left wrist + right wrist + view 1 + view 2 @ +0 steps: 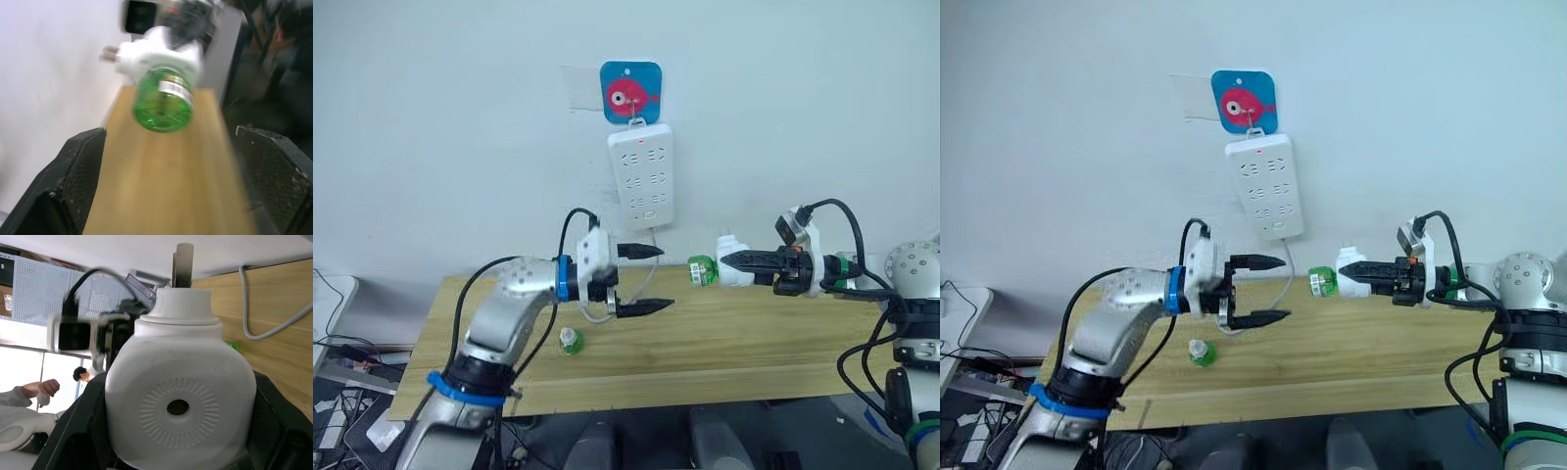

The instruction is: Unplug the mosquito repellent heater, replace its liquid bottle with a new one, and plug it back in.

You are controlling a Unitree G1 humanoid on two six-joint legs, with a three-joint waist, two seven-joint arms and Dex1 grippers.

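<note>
1. Unscrewing the old liquid bottle (pixel 702 272) from the mosquito repellent heater (pixel 736 266) is judged to be the step in hand; it would best be done by the bottle being centred between the left fingers, gripped around its green body, and turned about its own axis while the heater is kept steady.
2. Nearest on the wooden table (pixel 724 343), the new one (pixel 570 341) is seen standing upright with its white cap on, below the left arm and untouched.
3. Above the table, the left gripper (pixel 642 278) is held with its two fingers spread wide; nothing is held, and a clear gap is left between its tips and the bottle.
4. Opposite it, the right gripper (pixel 751 262) is closed around the heater's white body, which is carried in the air with the bottle pointed toward the left gripper and the plug prongs turned toward the wall.
5. Farthest back, the power strip (pixel 641 176) is seen hanging on the wall under a fish hook (pixel 630 92), with the heater unplugged from it.
</note>
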